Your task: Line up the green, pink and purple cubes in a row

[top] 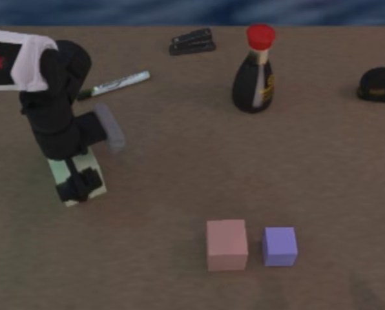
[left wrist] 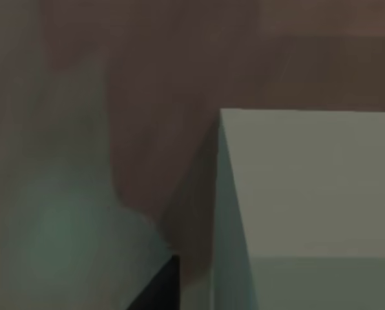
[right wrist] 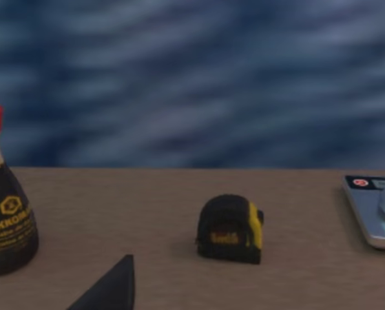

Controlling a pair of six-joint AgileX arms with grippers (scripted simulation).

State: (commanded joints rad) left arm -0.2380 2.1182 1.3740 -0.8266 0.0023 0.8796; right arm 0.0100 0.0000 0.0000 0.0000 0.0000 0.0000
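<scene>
- At the left side of the brown wooden worktop [top: 179,174], the large pale green matte cube [top: 92,177] sits directly under the left arm; the left wrist view shows its top face and one side [left wrist: 309,187] up close.
- Left end effector [top: 79,184] is down over that green cube, its black fingers [top: 73,188] lying across the cube's top and sides. They appear to be pinching the cube, though how firmly cannot be told.
- Toward the near middle of the worktop, the medium pale pink matte cube [top: 227,244] rests flat, well apart from the green one.
- Just beside the pink cube, on its right with a narrow gap between, stands the small lavender-purple matte cube [top: 280,246]; the two form a short row.
- Farther back, a dark soy sauce bottle with a red cap [top: 255,71] stands upright, also seen in the right wrist view [right wrist: 5,219].
- A black stapler [top: 192,41] lies near the far edge, and a marker pen with a pale barrel [top: 118,84] lies beside the left arm.
- A black and yellow tape measure [top: 377,85] sits at the far right; the right wrist view faces it [right wrist: 231,229].
- Right end effector: only a dark tip [right wrist: 108,287] shows in its own wrist view, so I cannot tell its state.
- A flat grey device [right wrist: 373,210] lies at the edge of that same view.
</scene>
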